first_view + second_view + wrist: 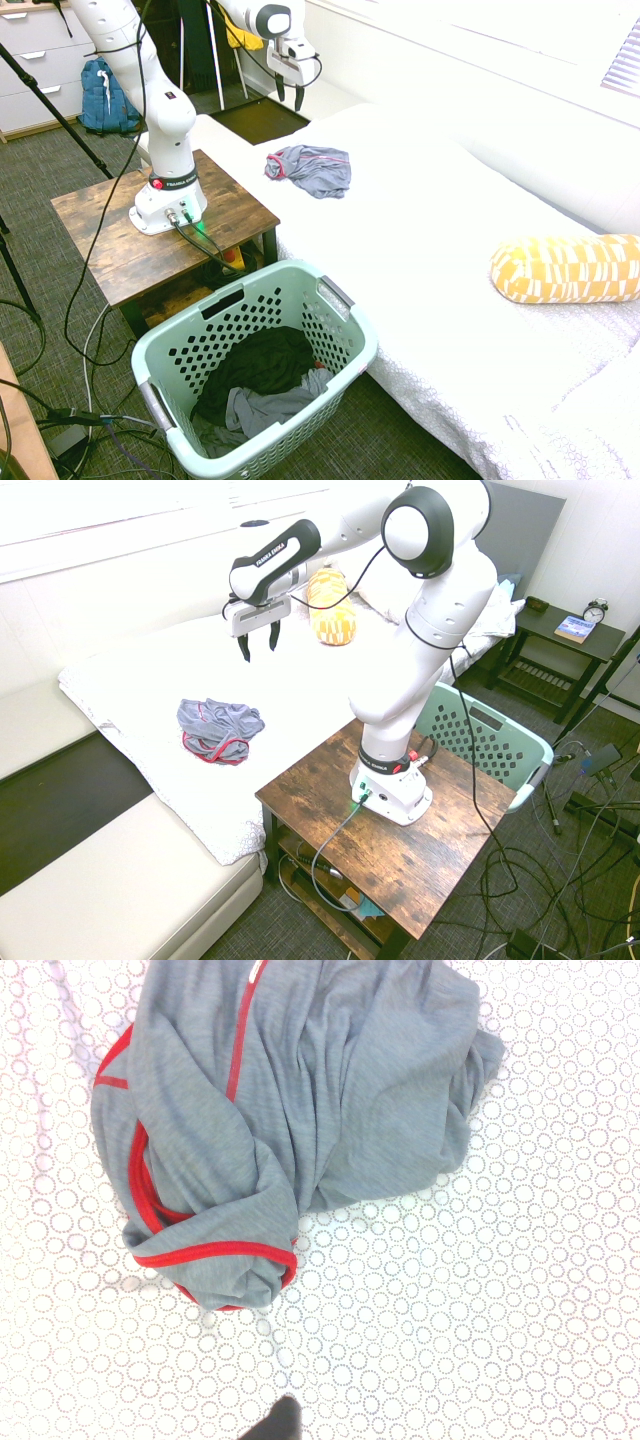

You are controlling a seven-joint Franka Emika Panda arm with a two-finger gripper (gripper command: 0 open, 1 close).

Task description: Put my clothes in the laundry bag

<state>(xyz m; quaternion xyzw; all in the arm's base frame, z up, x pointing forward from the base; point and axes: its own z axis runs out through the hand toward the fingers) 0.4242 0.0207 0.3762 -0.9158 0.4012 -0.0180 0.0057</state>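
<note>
Gripper [259,640] hangs wide open, empty, well above the clothes [216,728], with open bedspread [430,250] all round; only the wrist view shows its circle print.

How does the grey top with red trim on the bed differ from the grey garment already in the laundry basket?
The grey top with red trim lies crumpled on the white bed, in the open; the plain grey garment sits inside the mint-green basket, partly under a black garment. The top has red edging, plain in the wrist view; the basket one shows none. Both are soft, grey and bunched up.
</note>
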